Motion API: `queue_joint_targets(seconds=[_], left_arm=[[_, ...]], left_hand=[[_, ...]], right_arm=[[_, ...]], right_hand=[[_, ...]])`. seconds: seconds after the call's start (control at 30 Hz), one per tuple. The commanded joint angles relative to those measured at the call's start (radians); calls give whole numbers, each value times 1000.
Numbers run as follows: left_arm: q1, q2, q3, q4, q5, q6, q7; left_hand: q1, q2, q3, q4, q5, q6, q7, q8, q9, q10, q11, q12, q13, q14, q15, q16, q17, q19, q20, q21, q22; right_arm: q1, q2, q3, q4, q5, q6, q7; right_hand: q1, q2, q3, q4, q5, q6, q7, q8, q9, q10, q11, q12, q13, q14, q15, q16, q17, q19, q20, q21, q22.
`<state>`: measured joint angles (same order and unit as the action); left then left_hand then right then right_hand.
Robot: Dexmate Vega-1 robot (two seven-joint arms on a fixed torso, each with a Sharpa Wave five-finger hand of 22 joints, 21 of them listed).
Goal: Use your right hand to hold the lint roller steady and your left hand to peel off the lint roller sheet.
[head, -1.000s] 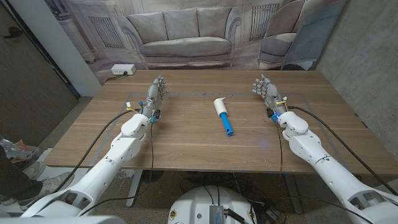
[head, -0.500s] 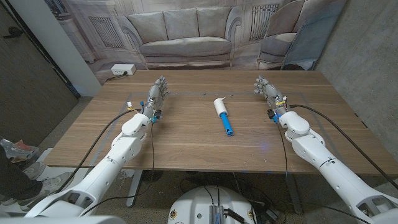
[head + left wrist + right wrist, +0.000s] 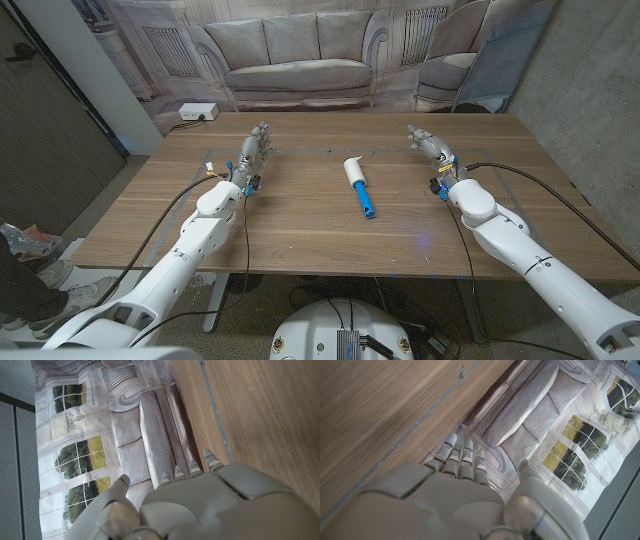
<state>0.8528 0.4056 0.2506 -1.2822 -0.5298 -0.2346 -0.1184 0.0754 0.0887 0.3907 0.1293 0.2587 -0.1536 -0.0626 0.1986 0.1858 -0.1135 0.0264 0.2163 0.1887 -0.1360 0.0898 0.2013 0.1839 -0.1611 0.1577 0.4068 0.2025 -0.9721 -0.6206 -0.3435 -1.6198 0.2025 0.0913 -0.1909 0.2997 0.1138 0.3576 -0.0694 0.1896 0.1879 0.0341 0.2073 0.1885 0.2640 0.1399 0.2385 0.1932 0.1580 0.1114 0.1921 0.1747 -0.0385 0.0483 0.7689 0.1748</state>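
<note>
Blue-handled lint roller at frame centre may roll away, I judge, since both empty, spread hands, left hand and right hand, sit well apart from it.

The lint roller lies on the table between both hands.

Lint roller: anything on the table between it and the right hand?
Nothing visible. In the head view the lint roller lies mid-table, and only bare wood of the table separates it from the right hand. The left hand has an equally clear path from the other side.
</note>
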Motion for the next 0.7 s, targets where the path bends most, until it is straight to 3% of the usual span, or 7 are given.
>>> queue_joint_targets(seconds=[0.03,0.13,0.7], left_arm=[[-20,-17,-7,29,12,6,-22],[-26,-20,-8,36,17,9,-23],[-63,-41,-10,87,30,6,-61]], left_hand=[[8,2,4,-4,-2,5,2,4,4,-5,7,-1,5,1,2,-4,3,-4,6,-3,3],[9,2,4,-5,-3,5,3,4,3,-5,7,-1,5,1,3,-4,4,-4,7,-3,3],[17,4,7,-7,-10,6,2,3,3,-6,7,-2,5,2,4,-4,5,-5,8,-4,4]], right_arm=[[-15,-84,-49,-130,-147,-136,-84],[-18,-90,-57,-142,-160,-131,-97],[-31,-182,-133,-347,-343,-362,-145]], right_hand=[[9,7,10,-2,-4,24,-6,9,4,22,-6,8,4,13,-7,5,7,2,2,-4,3],[12,12,14,-4,-4,35,-7,12,4,27,-6,10,4,21,-8,7,7,6,3,-5,3],[30,32,34,-13,-8,93,-19,22,4,77,-17,26,3,53,-34,13,6,25,-2,-13,4]])
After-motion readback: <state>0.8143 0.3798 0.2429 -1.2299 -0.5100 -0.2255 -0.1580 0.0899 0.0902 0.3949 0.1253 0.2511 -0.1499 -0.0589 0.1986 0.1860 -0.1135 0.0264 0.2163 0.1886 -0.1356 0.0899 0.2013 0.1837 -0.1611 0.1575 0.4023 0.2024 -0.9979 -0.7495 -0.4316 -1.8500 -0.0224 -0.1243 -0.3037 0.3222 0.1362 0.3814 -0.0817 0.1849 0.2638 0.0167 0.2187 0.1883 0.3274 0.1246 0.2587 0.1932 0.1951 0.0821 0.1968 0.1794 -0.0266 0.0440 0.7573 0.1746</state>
